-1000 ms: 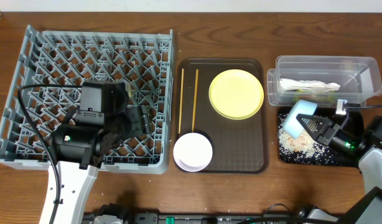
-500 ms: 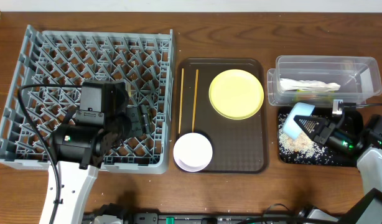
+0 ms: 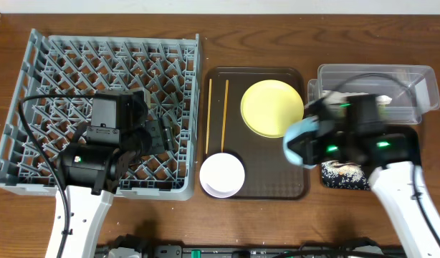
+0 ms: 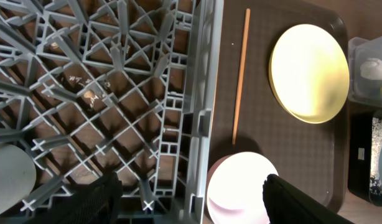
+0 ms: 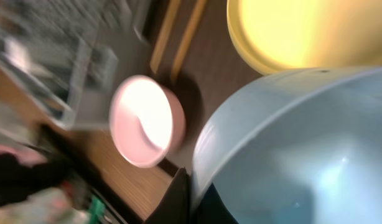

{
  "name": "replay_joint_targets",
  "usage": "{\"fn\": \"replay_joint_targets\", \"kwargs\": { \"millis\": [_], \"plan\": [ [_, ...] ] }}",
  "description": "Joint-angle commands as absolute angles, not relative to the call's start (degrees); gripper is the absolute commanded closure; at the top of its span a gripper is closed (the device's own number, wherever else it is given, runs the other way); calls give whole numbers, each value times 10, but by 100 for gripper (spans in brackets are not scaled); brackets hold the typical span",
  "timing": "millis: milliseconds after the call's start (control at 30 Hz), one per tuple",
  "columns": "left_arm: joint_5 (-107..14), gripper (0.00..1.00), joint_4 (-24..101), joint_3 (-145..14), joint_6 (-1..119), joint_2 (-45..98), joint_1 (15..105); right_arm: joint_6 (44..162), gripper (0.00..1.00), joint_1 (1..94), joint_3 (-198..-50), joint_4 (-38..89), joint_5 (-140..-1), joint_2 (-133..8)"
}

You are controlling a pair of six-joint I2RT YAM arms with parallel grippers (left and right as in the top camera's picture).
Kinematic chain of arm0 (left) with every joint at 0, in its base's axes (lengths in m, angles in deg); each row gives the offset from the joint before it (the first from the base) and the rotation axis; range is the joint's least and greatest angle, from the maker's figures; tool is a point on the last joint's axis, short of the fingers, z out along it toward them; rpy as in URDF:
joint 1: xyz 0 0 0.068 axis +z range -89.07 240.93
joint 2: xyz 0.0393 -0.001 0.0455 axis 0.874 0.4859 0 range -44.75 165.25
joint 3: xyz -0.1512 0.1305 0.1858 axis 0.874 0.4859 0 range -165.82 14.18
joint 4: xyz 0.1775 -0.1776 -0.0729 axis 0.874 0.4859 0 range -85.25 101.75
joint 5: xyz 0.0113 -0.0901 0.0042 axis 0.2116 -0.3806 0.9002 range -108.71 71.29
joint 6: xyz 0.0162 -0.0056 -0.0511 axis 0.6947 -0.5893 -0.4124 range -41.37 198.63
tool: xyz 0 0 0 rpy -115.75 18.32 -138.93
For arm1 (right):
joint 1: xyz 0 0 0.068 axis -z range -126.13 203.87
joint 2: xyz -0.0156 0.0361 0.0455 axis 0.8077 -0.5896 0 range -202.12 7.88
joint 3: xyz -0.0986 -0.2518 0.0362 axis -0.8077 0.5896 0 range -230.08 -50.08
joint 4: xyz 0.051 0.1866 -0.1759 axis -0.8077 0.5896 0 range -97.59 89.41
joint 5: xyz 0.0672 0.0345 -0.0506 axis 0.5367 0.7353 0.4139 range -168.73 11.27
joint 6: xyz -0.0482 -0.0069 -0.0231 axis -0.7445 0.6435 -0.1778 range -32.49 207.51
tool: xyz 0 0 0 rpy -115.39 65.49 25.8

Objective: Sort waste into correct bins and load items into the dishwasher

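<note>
**Containers, four on your table**
- Dish rack (image 3: 34,86): grey, at the left. Your left arm hangs over it.
- Brown serving tray (image 3: 277,183): in the centre. It holds the yellow plate (image 3: 272,107), the pinkish-white bowl (image 3: 222,174) and the chopsticks (image 3: 225,107), which lie side by side by its left edge.
- Clear tub (image 3: 413,79): at the far right. Your right arm covers part of it from above, but the left wrist view shows a white tissue (image 4: 370,67) inside.
- Black tray (image 3: 331,183): just in front of the tub, with rice crumbs (image 3: 343,170) in it (partly hidden under the arm).

**Counts**
- One plate, two bowls and two chopsticks.

**Grippers**
- Left gripper (image 4: 192,183): spread wide and holding nothing, above the rack's right rim.
- Right gripper (image 3: 317,142): clamped on the rim of the light blue bowl (image 3: 297,136). It holds the bowl over the serving tray's right edge, just beside the plate. Two dark fingers show against the rim in the blurred wrist view.
</note>
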State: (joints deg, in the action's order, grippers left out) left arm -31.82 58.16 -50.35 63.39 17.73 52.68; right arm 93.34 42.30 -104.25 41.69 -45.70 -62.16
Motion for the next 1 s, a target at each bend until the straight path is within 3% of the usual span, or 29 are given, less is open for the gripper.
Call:
{"fn": "replay_joint_targets", "kwargs": {
  "millis": [0, 167, 367, 433, 500, 567, 800, 967],
  "plan": [
    [-311, 24, 577, -514, 633, 177, 530, 1038, 99, 319, -1040, 426, -668, -638],
    [-311, 25, 577, -514, 633, 177, 530, 1087, 99, 214, -1039, 411, -740, -697],
    [-334, 25, 564, -514, 658, 177, 528, 1102, 89, 176, -1042, 388, -742, -770],
    [-337, 24, 559, -514, 664, 177, 524, 1102, 74, 177, -1050, 387, -742, -770],
    [-337, 24, 553, -514, 666, 178, 518, 1102, 58, 182, -1067, 386, -742, -763],
    [-344, 24, 550, -521, 666, 181, 507, 1095, 49, 193, -1094, 387, -742, -752],
    [-333, 25, 560, -612, 666, 276, 426, 1098, 37, 299, -1192, 406, -737, -700],
    [-330, 26, 551, -664, 676, 393, 382, 1115, 35, 377, -1215, 406, -687, -674]
  ]
}}
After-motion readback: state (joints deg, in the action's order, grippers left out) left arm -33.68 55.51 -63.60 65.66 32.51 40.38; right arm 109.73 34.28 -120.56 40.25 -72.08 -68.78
